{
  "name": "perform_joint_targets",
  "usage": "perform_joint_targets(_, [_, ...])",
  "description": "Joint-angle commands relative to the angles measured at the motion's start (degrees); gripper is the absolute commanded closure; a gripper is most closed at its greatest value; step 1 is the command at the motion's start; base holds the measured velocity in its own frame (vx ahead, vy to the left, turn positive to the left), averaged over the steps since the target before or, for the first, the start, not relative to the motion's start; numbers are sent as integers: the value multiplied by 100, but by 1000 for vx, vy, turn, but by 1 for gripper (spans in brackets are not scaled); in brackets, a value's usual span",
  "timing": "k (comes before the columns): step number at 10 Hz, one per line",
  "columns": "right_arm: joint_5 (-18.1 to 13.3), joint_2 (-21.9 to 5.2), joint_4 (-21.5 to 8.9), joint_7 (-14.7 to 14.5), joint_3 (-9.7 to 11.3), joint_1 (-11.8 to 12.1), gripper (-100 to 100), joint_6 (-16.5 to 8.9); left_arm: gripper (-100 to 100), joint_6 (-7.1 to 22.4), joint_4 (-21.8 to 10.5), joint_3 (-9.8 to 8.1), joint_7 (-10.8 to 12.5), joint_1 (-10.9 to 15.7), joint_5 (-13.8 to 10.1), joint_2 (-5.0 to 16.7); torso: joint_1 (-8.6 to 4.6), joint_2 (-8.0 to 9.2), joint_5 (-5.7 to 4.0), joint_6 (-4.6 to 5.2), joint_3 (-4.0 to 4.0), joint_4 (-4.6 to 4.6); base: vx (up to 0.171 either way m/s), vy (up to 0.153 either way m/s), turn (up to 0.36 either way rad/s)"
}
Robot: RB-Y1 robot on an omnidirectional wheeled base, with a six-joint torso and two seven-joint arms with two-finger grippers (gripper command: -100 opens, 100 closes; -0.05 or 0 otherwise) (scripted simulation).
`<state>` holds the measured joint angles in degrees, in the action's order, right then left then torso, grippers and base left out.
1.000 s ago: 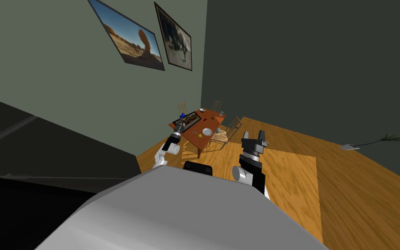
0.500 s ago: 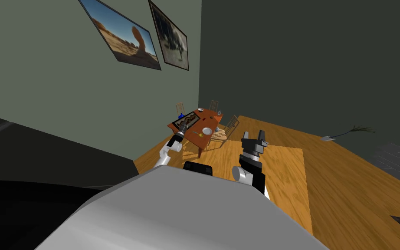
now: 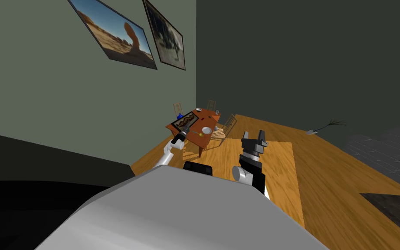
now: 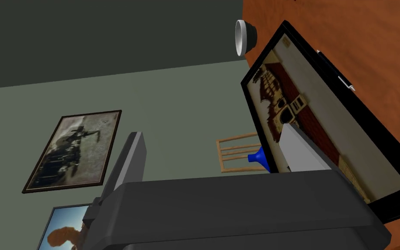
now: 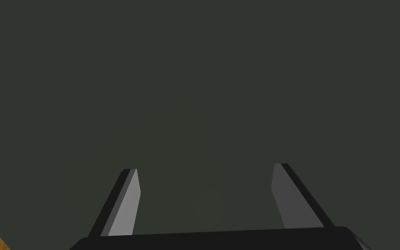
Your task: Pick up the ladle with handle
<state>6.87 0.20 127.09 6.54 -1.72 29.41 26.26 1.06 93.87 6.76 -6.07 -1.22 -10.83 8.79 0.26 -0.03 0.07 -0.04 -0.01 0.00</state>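
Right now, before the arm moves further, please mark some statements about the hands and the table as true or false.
1. The left hand and the right hand are both open. True.
2. The left hand grips something. False: it is empty.
3. A black-framed picture lies flat on the table. True.
4. The bowl stands on the floor. False: it is on the table, near its edge.
5. The right hand points at the table. False: it faces a dark wall.
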Motion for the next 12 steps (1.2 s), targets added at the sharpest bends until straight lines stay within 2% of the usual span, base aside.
perform_joint_targets(1, [0,0,0,0,0,0,0,0,-100,189,-286,38,3,227,-35,46,0,0,0,0,0,0,-10,62,-159])
perform_joint_targets(2, [0,0,0,0,0,-1,0,0,-100,189,-387,38,3,227,-35,46,0,-3,-1,3,-2,0,-11,57,-87])
perform_joint_targets(3, [0,0,0,0,0,0,0,0,-100,388,-562,64,-12,412,-45,51,-2,-3,0,-1,-2,-1,-22,61,-145])
perform_joint_targets(4, [0,0,0,0,0,-1,0,0,-100,388,-667,64,-12,412,-45,51,-2,-2,-1,3,-1,0,-12,52,-95])
perform_joint_targets(5, [0,0,0,0,0,0,0,0,-100,587,-861,86,-28,595,-51,53,-5,-3,-1,-1,-2,-1,-8,55,-170])
perform_joint_targets(6, [0,0,0,0,0,0,0,0,-100,587,-948,86,-28,595,-51,53,-4,-5,-1,2,-3,-1,-5,55,-74])
perform_joint_targets(7, [0,0,0,0,0,1,0,0,-100,786,-1148,104,-44,774,-53,53,-5,-7,-1,-1,-4,-1,2,54,-188])
perform_joint_targets(8, [0,0,0,0,0,0,0,0,-100,786,-1230,104,-44,774,-53,53,-5,-10,-1,3,-5,-2,-6,49,-73])
perform_joint_targets(9, [0,0,0,0,0,1,0,0,-100,984,-1417,117,-62,948,-51,49,-7,-7,-2,-2,-4,-2,0,55,-130])
perform_joint_targets(10, [0,0,0,0,0,0,0,0,-100,984,-1511,117,-62,948,-51,49,-5,-10,-2,2,-5,-2,4,50,-81])
perform_joint_targets(12, [0,0,0,0,0,0,0,0,-100,1317,-2038,131,-97,1281,-37,33,-5,-13,-1,1,-7,-3,13,64,-231])
